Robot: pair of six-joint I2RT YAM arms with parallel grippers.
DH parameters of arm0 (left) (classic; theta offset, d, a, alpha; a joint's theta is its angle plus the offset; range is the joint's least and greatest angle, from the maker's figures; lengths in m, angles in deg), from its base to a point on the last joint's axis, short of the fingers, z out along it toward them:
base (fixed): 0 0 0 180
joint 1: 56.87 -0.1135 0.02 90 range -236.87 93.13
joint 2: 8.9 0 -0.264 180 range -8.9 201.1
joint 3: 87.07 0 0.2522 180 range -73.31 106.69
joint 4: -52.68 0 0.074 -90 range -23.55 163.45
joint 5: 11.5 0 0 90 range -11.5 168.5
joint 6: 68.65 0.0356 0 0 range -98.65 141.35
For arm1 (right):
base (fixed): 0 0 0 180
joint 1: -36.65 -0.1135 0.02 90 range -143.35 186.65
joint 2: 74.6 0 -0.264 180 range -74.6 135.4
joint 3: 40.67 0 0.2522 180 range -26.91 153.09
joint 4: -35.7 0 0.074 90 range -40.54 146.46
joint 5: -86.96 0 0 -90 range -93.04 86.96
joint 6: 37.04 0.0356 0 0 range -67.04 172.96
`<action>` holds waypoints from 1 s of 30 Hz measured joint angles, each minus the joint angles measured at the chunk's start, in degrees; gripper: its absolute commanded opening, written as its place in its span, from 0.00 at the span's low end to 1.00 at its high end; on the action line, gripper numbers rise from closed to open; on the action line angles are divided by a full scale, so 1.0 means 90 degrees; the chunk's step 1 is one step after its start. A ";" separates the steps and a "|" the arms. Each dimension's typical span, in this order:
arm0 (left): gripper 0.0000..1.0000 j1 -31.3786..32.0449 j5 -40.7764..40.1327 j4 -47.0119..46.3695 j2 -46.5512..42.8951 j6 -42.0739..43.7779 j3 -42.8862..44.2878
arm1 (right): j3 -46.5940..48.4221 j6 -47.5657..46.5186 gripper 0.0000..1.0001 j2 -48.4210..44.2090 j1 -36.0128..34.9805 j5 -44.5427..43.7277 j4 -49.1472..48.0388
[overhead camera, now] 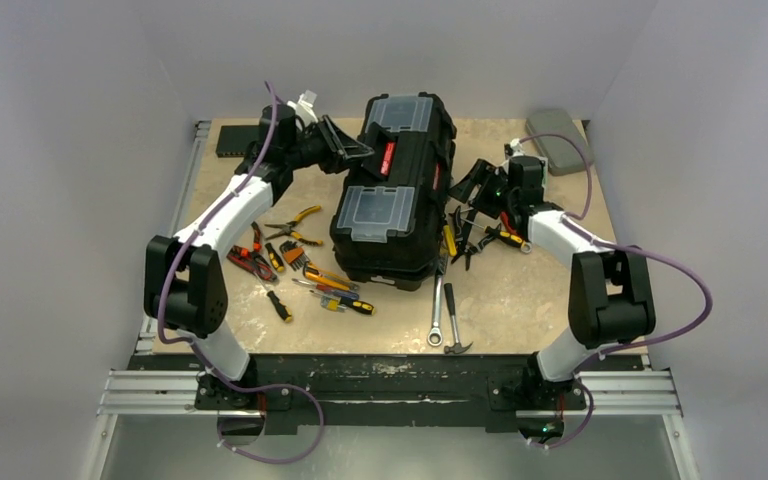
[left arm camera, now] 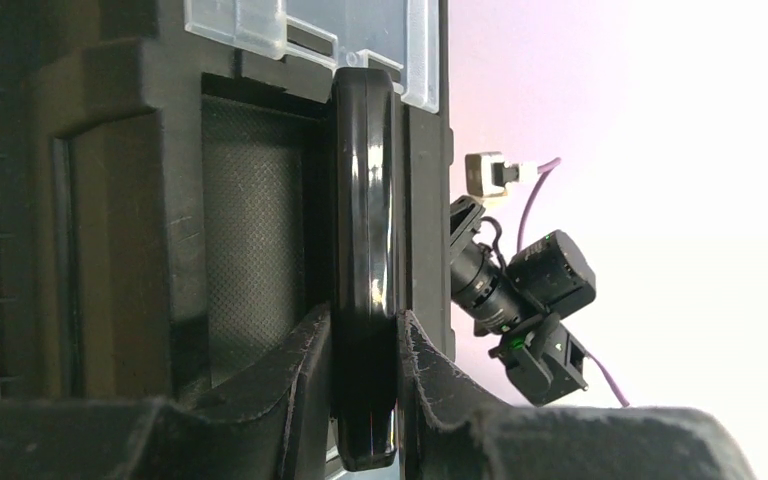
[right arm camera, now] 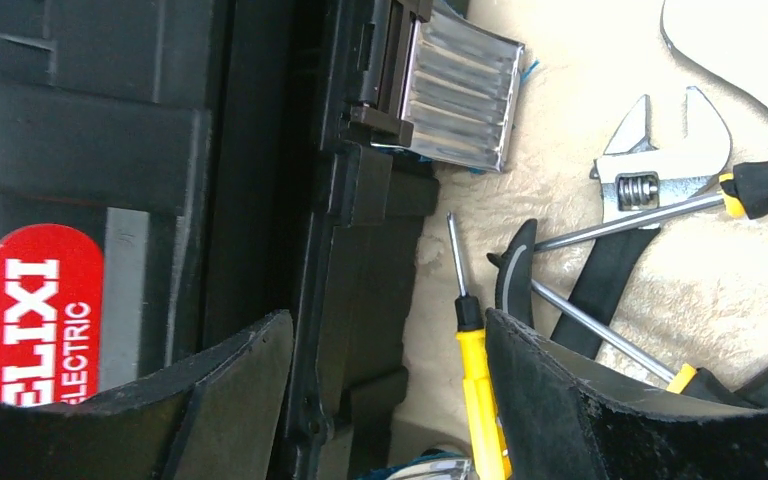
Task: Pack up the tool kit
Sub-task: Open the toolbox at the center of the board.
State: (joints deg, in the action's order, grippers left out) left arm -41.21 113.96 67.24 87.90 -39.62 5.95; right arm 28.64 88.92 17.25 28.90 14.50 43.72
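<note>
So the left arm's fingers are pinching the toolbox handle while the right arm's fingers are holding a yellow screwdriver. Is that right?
Not quite. The left fingers do pinch the toolbox handle, but the right fingers are open and hold nothing. The yellow screwdriver lies on the table below the gap between them, as the right wrist view shows.

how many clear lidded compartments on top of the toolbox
2. One clear-lidded compartment sits at the far end of the toolbox top, the other at the near end, with the red-labelled handle between them. None appears hidden.
</note>
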 measured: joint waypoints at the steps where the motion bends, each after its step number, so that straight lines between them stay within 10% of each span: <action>1: 0.00 -0.0027 0.0022 -0.0117 -0.0005 -0.0095 -0.0051 | -0.0019 0.0000 0.68 0.0017 0.0000 0.0005 -0.0010; 22: 0.00 -0.0180 0.0204 -0.0695 -0.0007 -0.0537 -0.0333 | 0.0277 0.0058 0.52 0.1044 -0.0180 0.1166 -0.0554; 30: 0.00 -0.0372 0.0265 -0.0651 -0.0114 -0.0505 -0.0335 | 0.0631 -0.0022 0.11 0.1180 -0.0338 0.1093 -0.0231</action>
State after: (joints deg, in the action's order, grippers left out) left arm -44.55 116.34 61.39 86.87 -44.17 2.94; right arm 34.32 88.73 27.87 25.86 24.34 41.65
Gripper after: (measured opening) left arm 0.226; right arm 0.306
